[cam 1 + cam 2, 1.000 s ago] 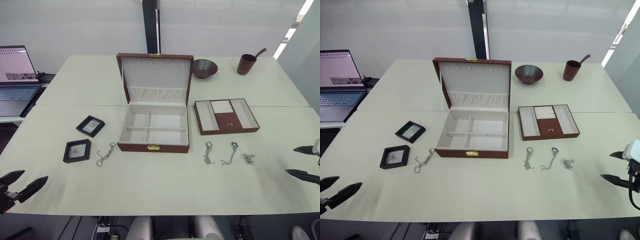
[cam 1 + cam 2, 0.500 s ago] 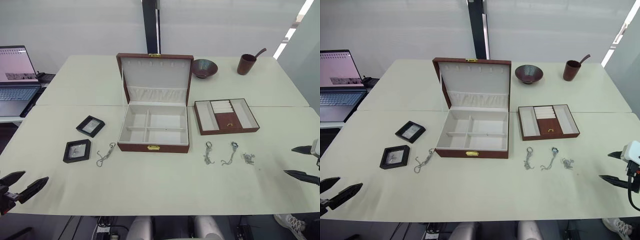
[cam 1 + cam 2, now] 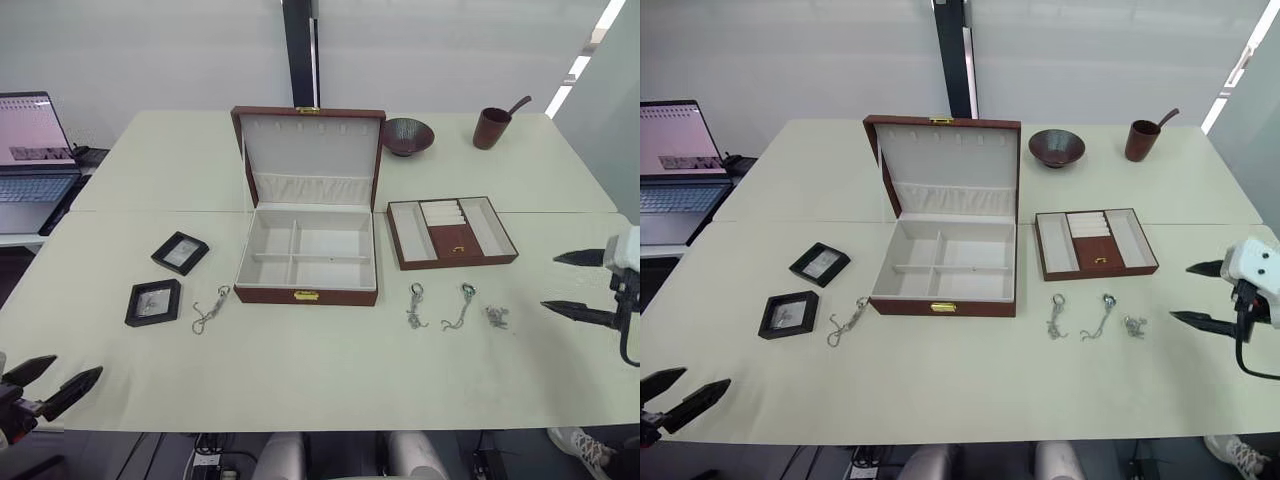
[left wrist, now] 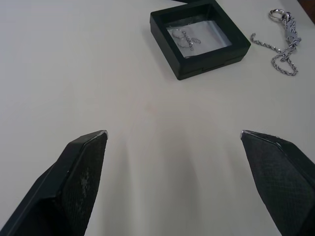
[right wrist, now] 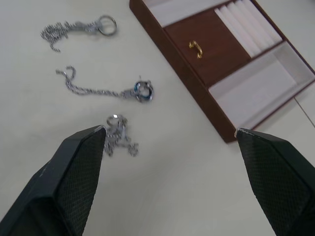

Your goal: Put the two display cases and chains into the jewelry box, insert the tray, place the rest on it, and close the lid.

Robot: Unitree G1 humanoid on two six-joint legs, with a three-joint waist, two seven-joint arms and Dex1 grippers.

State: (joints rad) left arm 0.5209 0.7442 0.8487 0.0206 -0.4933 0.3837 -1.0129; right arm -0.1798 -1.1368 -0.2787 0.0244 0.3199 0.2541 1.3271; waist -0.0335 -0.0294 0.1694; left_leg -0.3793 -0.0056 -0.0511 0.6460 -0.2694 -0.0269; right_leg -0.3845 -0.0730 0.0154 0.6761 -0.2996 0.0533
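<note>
Wood-grain jewelry box sitting lid-up, cream lining showing; silvery chains lying loose; both black-fingered grippers gaping wide, holding nothing.

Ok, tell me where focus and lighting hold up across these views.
Left wrist view: the display case is crisp, the near fingers soft. Right wrist view: chains slightly soft, tray clear. Eye views: even light, faint shadows, bright window strip upper right.
</note>
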